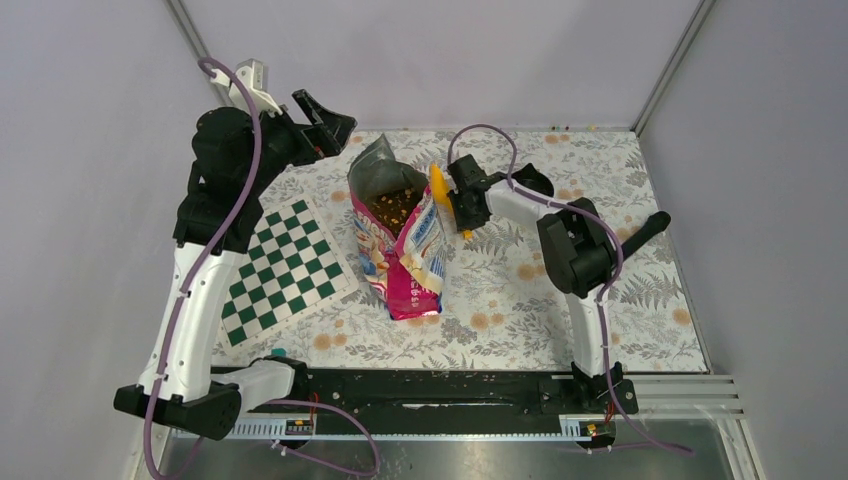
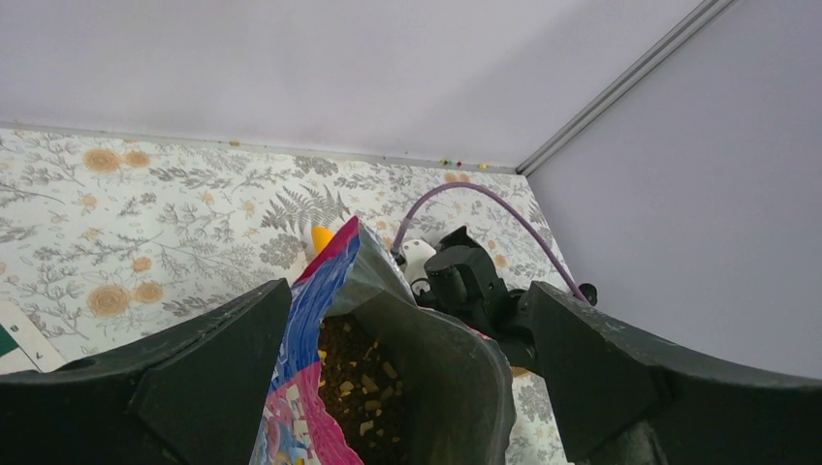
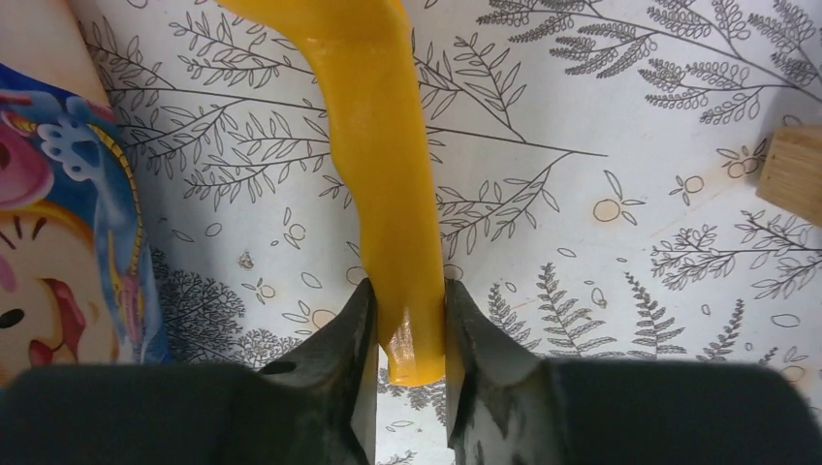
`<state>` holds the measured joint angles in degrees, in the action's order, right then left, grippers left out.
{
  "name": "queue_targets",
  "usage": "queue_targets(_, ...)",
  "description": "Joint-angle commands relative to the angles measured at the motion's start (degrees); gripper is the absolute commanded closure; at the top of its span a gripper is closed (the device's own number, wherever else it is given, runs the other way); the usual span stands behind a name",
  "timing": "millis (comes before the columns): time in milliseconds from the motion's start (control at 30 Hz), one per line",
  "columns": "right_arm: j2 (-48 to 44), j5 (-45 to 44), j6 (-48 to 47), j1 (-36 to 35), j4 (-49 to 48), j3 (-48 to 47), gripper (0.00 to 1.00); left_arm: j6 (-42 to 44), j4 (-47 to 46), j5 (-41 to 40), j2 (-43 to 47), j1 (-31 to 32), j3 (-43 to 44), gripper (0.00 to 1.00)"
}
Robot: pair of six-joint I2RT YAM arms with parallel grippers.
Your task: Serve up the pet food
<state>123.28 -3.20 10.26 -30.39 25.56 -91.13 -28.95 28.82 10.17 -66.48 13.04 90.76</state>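
The pink-blue-white pet food bag stands open in the middle of the table, with brown kibble showing inside. In the left wrist view the kibble lies deep in the bag. My left gripper is open and empty, raised behind and left of the bag; its wide-spread fingers frame the bag mouth from above. My right gripper is shut on the handle of the orange scoop, just right of the bag's top edge. In the right wrist view the scoop is pinched between the fingers, above the tablecloth.
A green-and-white checkered mat lies left of the bag. A wooden block shows at the right edge of the right wrist view. Walls close the back and sides. A black rail runs along the near edge.
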Motion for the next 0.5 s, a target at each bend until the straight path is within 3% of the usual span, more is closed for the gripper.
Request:
queue_targets(0, -1.7, -5.9, -1.0, -0.7, 0.2, -1.6, 0.87, -1.7, -3.3, 2.9, -0.5, -0.4, -0.3, 0.06)
queue_targets(167, -8.4, -11.3, -4.4, -0.6, 0.8, -2.3, 1.0, -2.3, -3.3, 3.9, -1.0, -0.4, -0.3, 0.06)
queue_targets(467, -25.7, -11.3, -8.3, -0.4, 0.3, -4.0, 1.0, -2.7, -4.3, 8.1, -1.9, -0.4, 0.4, 0.06)
